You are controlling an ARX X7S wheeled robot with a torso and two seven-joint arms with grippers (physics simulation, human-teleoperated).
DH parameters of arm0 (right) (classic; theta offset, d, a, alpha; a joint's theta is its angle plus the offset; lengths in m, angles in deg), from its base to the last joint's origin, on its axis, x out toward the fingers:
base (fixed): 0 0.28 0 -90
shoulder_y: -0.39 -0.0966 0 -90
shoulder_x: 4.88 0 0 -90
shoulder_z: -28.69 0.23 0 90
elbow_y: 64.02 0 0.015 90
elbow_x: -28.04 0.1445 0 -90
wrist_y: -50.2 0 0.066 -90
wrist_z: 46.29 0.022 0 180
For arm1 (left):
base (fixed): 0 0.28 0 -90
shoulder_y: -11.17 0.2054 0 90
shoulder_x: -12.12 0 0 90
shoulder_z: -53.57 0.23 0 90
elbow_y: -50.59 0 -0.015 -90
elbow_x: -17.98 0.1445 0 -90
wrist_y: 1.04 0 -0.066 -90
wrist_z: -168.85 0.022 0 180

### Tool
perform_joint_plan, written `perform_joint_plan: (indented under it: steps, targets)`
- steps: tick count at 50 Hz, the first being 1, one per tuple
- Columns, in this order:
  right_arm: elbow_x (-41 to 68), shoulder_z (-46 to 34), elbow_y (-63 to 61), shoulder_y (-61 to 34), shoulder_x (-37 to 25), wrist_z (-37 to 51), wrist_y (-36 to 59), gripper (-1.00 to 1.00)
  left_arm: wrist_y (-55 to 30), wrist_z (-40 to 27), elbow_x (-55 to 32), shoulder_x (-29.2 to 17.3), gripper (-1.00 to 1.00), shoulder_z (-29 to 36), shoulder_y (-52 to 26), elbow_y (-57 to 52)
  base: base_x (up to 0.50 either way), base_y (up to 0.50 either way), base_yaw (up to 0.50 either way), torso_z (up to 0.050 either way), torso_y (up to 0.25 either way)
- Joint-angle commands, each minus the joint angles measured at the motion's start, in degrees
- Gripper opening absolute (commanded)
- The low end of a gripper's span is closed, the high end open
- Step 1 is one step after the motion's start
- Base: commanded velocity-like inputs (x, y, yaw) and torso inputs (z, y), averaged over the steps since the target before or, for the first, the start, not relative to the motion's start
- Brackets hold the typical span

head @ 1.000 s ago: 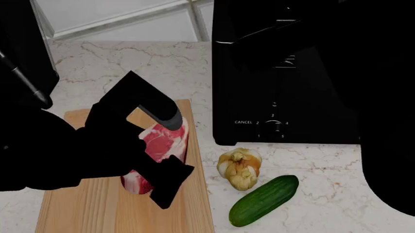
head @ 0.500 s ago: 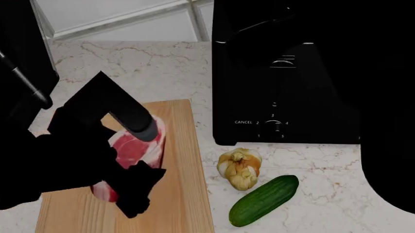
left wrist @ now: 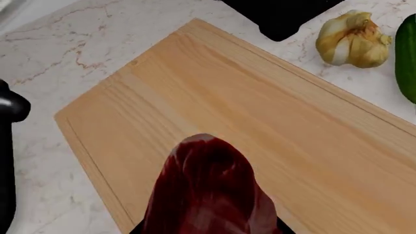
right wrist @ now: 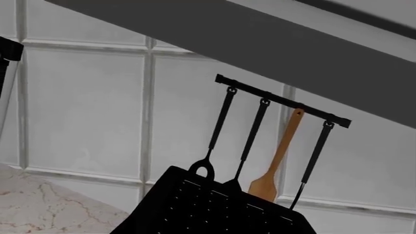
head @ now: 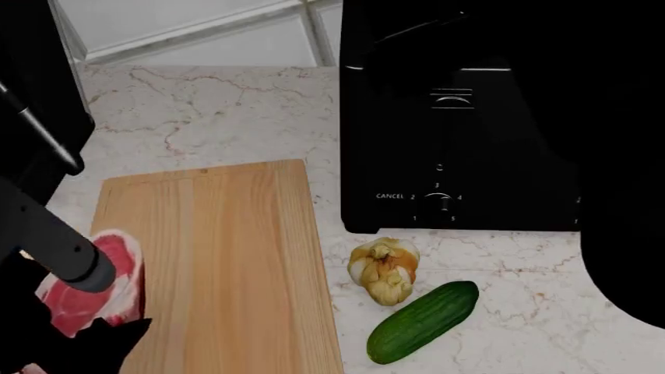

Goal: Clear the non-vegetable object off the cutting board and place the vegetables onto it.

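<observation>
My left gripper [head: 99, 305] is shut on the red meat slab [head: 92, 287] and holds it over the left front edge of the light-wood cutting board [head: 223, 249]. In the left wrist view the meat [left wrist: 208, 190] fills the space between the jaws, with the board [left wrist: 247, 112] below it. The pale garlic-like bulb [head: 385, 269] and the dark-green cucumber [head: 423, 321] lie on the marble counter right of the board. Both also show in the left wrist view, the bulb [left wrist: 354, 38] and the cucumber [left wrist: 408, 58]. My right gripper is not distinguishable.
A black toaster [head: 457, 125] stands behind the vegetables, close to the board's right far corner. My right arm [head: 624, 249] is a dark mass at the right. The right wrist view faces a tiled wall with a utensil rail [right wrist: 279, 100] and a wooden spatula [right wrist: 276, 163].
My left gripper has carried the meat from the middle of the board leftward and toward me, to the board's left front edge. The vegetables have not moved.
</observation>
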Motion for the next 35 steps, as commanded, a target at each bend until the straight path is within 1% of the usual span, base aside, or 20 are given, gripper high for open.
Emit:
perform_joint_plan:
  steps: [1,2,4,10,13,20,23,27,30,35]
  targets:
    - [-1.5,-0.5,1.0,-0.2,0.9,-2.6,-2.3,1.0,5.1,-5.6,-6.0,-8.5,-1.0,-5.3,7.4,-8.1,0.0,0.0,0.0,0.0,0.0]
    - [-1.5,-0.6,1.0,-0.2,0.9,-2.6,-2.4,1.0,5.2,-5.6,-5.9,-8.7,-1.0,-5.4,7.5,-8.2,0.0,0.0,0.0,0.0,0.0]
    - [-1.4,-0.5,0.7,0.4,0.6,-2.4,-2.6,1.0,6.2,-5.4,-6.5,-10.8,-1.0,-6.6,8.7,-8.7,0.0,0.0,0.0,0.0,0.0]
    - [-0.9,-0.4,0.6,0.9,0.4,-1.8,-2.7,1.0,8.4,-5.2,-6.3,-15.1,-1.0,-8.7,12.6,-10.6,0.0,0.0,0.0,0.0,0.0]
    - [-1.3,-0.8,0.6,1.2,0.4,-2.1,-3.2,1.0,11.1,-4.6,-6.2,-17.5,-1.0,-10.4,16.2,-11.3,0.0,0.0,0.0,0.0,0.0]
    - [-1.3,-1.3,0.6,1.7,0.1,-2.0,-3.6,1.0,14.3,-3.2,-4.8,-23.0,-1.0,-13.4,21.6,-13.1,0.0,0.0,0.0,0.0,0.001]
    - [-1.6,-1.6,0.7,2.1,0.0,-2.2,-4.1,1.0,15.8,-2.6,-3.7,-24.6,-1.0,-14.0,24.4,-13.6,0.0,0.0,0.0,0.0,0.0]
    - [-2.0,-2.2,1.4,1.1,0.0,-2.6,-4.2,1.0,15.2,-3.2,-4.7,-26.6,-1.0,-14.4,24.1,-13.5,0.0,0.0,0.0,0.0,0.0]
    - [-1.8,-2.3,1.4,0.6,0.0,-2.5,-4.1,1.0,16.0,-2.7,-5.1,-29.1,-1.0,-15.5,25.2,-13.8,0.0,0.0,0.0,0.0,0.0]
    - [-1.6,-2.5,1.4,0.9,0.2,-2.2,-4.4,1.0,21.1,-0.6,-3.6,-33.8,-1.0,-17.5,31.1,-14.7,0.0,0.0,0.0,0.0,0.0]
